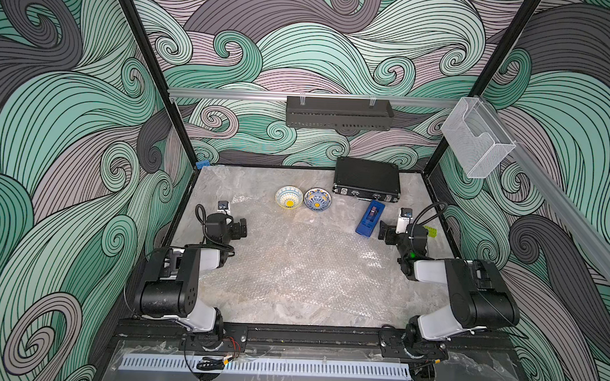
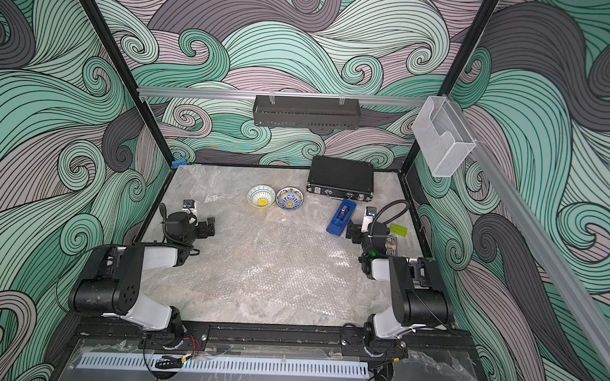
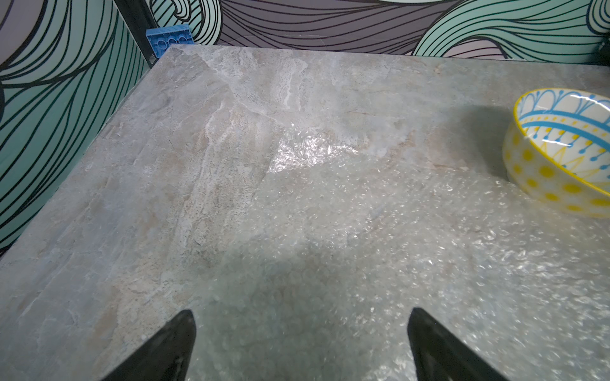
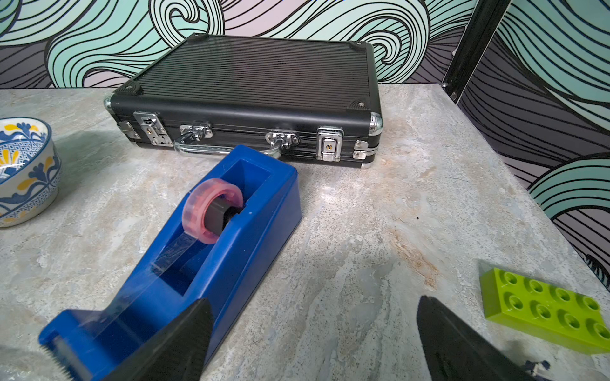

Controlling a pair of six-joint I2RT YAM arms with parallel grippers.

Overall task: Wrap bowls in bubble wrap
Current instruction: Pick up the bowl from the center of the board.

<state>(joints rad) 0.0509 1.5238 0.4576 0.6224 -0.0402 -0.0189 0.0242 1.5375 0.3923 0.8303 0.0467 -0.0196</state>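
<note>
Two bowls stand side by side at the back of the table. The pale bowl with the teal-yellow rim (image 1: 288, 197) (image 2: 260, 196) (image 3: 561, 151) is on the left. The blue-white bowl (image 1: 317, 199) (image 2: 289, 198) (image 4: 23, 171) is on its right. The clear bubble wrap (image 1: 304, 257) (image 2: 270, 256) (image 3: 396, 247) lies flat over the middle of the table, in front of the bowls. My left gripper (image 1: 241, 227) (image 3: 300, 313) hangs open over the wrap's left edge, holding nothing. My right gripper (image 1: 384, 232) (image 4: 313, 300) is open and empty beside the tape dispenser.
A black case (image 1: 366, 181) lies at the back right, with a blue tape dispenser (image 1: 369, 218) (image 4: 198, 264) in front of it. A green brick (image 1: 431, 232) (image 4: 544, 310) sits by the right wall. A blue brick (image 1: 201, 164) (image 3: 170, 39) is in the far left corner.
</note>
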